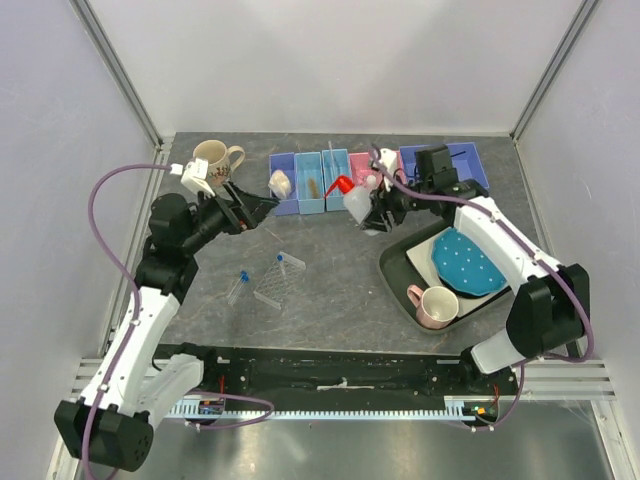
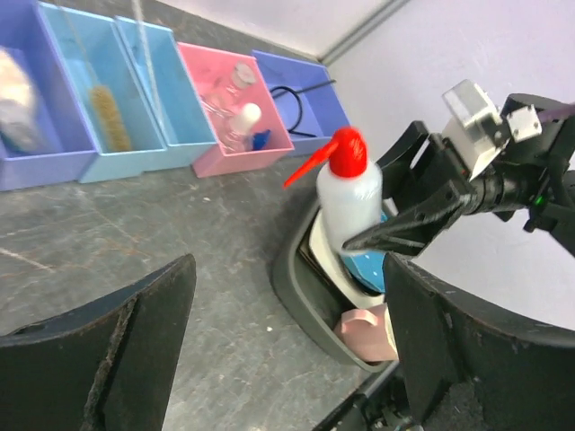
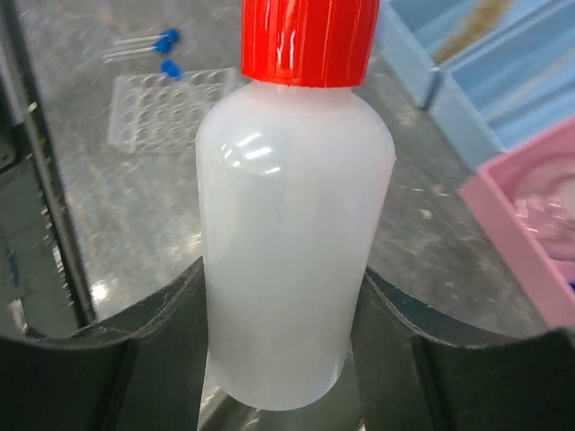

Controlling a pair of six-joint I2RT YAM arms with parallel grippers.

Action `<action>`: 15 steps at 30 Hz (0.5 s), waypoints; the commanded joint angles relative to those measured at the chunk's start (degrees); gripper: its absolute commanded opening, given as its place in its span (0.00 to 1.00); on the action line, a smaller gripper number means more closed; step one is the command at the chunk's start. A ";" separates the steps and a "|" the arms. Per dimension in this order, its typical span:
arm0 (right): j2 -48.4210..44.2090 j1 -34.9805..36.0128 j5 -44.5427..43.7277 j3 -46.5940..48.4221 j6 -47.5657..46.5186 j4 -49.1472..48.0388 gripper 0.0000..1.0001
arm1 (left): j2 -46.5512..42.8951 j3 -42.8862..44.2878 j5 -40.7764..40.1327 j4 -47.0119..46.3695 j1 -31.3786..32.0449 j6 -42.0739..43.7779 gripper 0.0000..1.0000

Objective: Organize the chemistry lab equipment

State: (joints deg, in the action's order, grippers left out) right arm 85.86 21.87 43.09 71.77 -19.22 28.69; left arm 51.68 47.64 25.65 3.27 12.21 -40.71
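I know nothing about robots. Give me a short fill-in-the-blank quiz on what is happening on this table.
The right gripper is shut on a white squeeze bottle with a ___ cap.
The left gripper stands ___ and empty.
On the grey tray, a ___ mug sits beside the dotted plate.
Missing words: red; open; pink.

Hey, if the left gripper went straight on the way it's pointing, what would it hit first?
Most likely the red-capped squeeze bottle held in the right gripper; the open left gripper points across the table at it, though depth is unclear.
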 commanded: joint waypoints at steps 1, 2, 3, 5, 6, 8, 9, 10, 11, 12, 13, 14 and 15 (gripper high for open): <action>4.03 -6.47 -1.69 7.32 -0.20 -2.32 0.48 | -4.56 1.58 -0.06 9.29 -3.58 10.54 0.91; 7.27 -8.92 -1.96 8.99 0.41 -2.32 0.48 | -5.27 1.23 -0.77 10.95 -3.85 11.87 0.91; 9.13 -10.08 -2.57 12.48 0.76 -2.23 0.48 | -6.23 0.79 -1.39 13.58 -4.12 13.01 0.91; 14.64 -12.62 -3.53 16.02 1.47 -2.32 0.49 | -9.21 -0.87 -3.58 16.06 -4.30 15.65 0.91; 16.60 -13.16 -5.28 19.69 1.82 -2.15 0.49 | -10.27 -1.58 -4.11 16.85 -4.30 16.27 0.91; 22.13 -14.48 -6.61 23.40 2.35 -1.97 0.50 | -13.43 -3.85 -5.69 19.23 -4.30 17.68 0.91; 23.98 -14.75 -7.05 27.16 2.61 -1.27 0.50 | -14.41 -4.48 -6.13 20.10 -4.38 17.94 0.91; 27.48 -15.10 -7.66 29.02 2.61 -0.66 0.50 | -15.46 -5.09 -7.36 21.59 -4.38 18.55 0.91; 29.08 -15.19 -8.02 30.87 2.52 0.05 0.50 | -16.51 -6.06 -7.89 22.48 -4.38 18.73 0.91; 30.40 -15.19 -8.28 33.76 2.44 1.10 0.50 | -18.26 -6.41 -8.33 23.01 -4.38 19.00 0.91; 32.50 -15.10 -8.46 34.92 2.52 1.37 0.50 | -18.98 -6.68 -9.20 23.62 -4.38 19.26 0.92; 33.22 -15.10 -8.38 35.80 2.61 1.55 0.51 | -19.68 -7.20 -9.65 24.58 -4.38 19.35 0.92; 33.92 -15.10 -8.37 36.77 2.87 1.63 0.51 | -21.08 -7.47 -10.18 25.03 -4.38 19.44 0.92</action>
State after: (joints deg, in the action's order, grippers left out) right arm 117.43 6.13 35.48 102.69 -17.34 28.75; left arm 34.00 41.41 19.22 24.12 8.10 -25.41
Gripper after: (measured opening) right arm 0.619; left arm 0.914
